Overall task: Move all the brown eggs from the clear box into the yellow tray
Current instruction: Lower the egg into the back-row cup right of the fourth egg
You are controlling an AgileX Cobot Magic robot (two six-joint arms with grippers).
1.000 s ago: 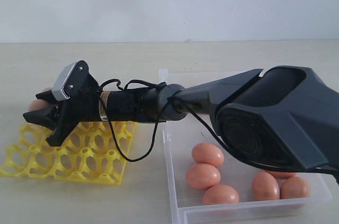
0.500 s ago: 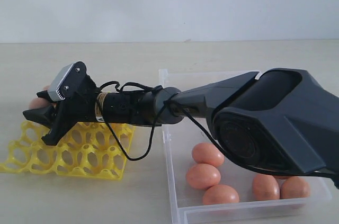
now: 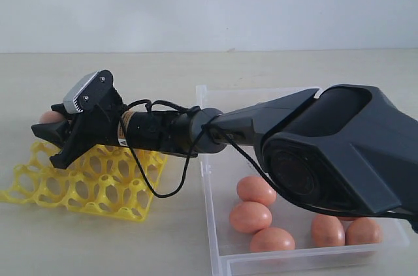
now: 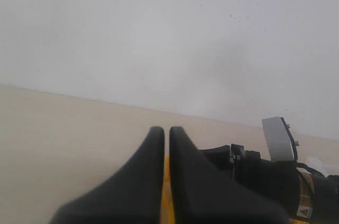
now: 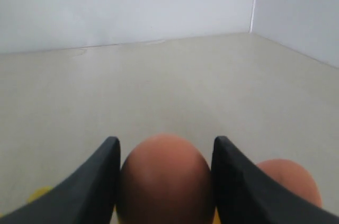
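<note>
My right gripper (image 3: 53, 136) reaches across to the left, over the far left part of the yellow tray (image 3: 98, 188). In the right wrist view this gripper (image 5: 165, 143) is shut on a brown egg (image 5: 165, 181); a second egg (image 5: 290, 182) lies just beside one finger. At the fingertips in the exterior view a bit of egg (image 3: 48, 117) shows. Several brown eggs (image 3: 251, 216) lie in the clear box (image 3: 208, 192) on the right. My left gripper (image 4: 166, 130) is shut and empty, with a strip of the yellow tray (image 4: 166, 195) showing under it.
The right arm's bulky dark body (image 3: 333, 149) hangs over the clear box and hides part of it. A loose black cable (image 3: 160, 192) loops down from the wrist over the tray's right edge. Pale tabletop (image 3: 98, 250) surrounds both containers.
My right gripper has lifted slightly and rolled a little with the egg still in it. The yellow tray has shifted a little on the table.
</note>
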